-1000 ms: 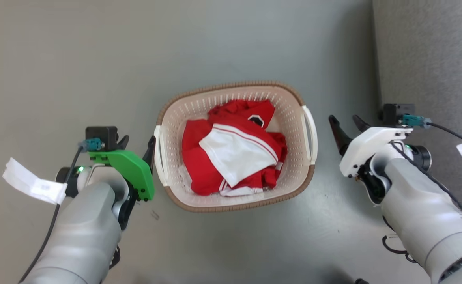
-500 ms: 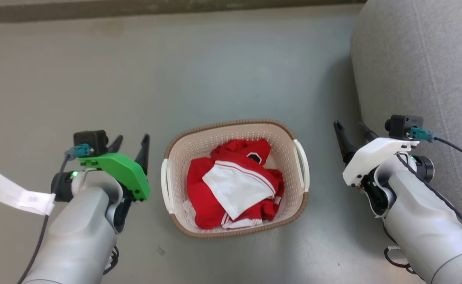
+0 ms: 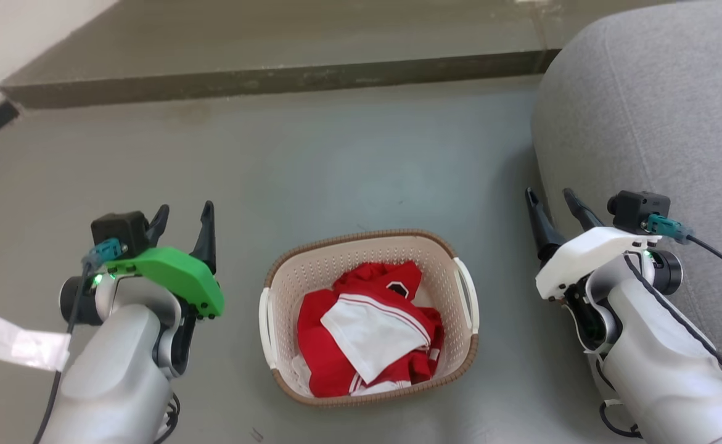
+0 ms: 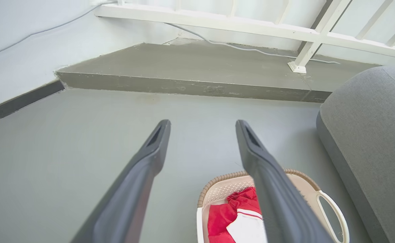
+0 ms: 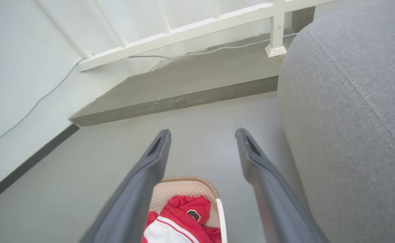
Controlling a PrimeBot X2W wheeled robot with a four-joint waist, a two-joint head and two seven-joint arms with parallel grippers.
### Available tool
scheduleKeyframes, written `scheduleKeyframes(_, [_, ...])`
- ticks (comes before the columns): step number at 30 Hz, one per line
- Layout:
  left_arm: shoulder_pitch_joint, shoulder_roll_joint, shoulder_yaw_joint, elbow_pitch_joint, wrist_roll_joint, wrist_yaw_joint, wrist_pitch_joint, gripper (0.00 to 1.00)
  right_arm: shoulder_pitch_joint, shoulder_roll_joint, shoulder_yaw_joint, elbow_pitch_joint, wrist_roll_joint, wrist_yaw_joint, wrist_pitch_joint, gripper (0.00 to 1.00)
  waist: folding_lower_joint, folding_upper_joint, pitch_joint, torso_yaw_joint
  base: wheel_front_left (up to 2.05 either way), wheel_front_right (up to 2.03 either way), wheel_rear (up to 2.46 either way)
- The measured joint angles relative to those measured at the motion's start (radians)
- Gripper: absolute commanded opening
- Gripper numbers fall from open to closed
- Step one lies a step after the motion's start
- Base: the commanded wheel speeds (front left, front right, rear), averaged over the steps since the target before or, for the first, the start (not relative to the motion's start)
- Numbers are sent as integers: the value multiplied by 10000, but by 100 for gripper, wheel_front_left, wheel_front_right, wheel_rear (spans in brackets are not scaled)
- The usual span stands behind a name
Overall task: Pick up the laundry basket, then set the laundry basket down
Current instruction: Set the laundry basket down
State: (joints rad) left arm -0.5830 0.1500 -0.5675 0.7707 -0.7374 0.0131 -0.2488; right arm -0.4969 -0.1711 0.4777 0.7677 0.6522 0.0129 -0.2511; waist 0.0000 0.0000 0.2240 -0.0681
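Note:
The laundry basket stands on the grey floor, cream with perforated walls, a brown rim and white side handles. Red and white clothes lie inside it. My left gripper hangs open to the left of the basket, apart from its left handle. To the basket's right, my right gripper is open too, clear of the right handle. In the left wrist view the basket sits low behind my open left gripper. In the right wrist view the basket lies below my open right gripper.
A grey sofa stands close to the right arm. At the back a raised concrete step crosses the floor, with a white railing and a cable on it. A white wall runs along the left.
The head camera has risen and tilted, so the basket now looks lower and smaller. Both grippers stand farther from the basket's handles than a second ago. Both stay open.

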Motion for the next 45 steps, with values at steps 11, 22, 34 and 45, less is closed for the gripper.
scheduleKeyframes(11, [1735,107,575,-1950,890,738,0,100,1198,-174,-698,-1672,-842,-600,-8,100,0,0,-808,-33,0,0,0])
scheduleKeyframes(22, [3449,244,934,-3498,1546,938,0,100,2452,-190,-878,-2824,-1636,-788,-8,100,0,0,-1496,28,0,0,0])
scheduleKeyframes(34, [5165,301,1521,-4761,2104,1062,0,100,3503,-268,-934,-3900,-2316,-959,-8,100,0,0,-1924,89,0,0,0])
scheduleKeyframes(45, [6325,247,1896,-5540,2499,1064,0,100,4391,-224,-907,-4474,-2638,-1118,-8,100,0,0,-2256,79,0,0,0])
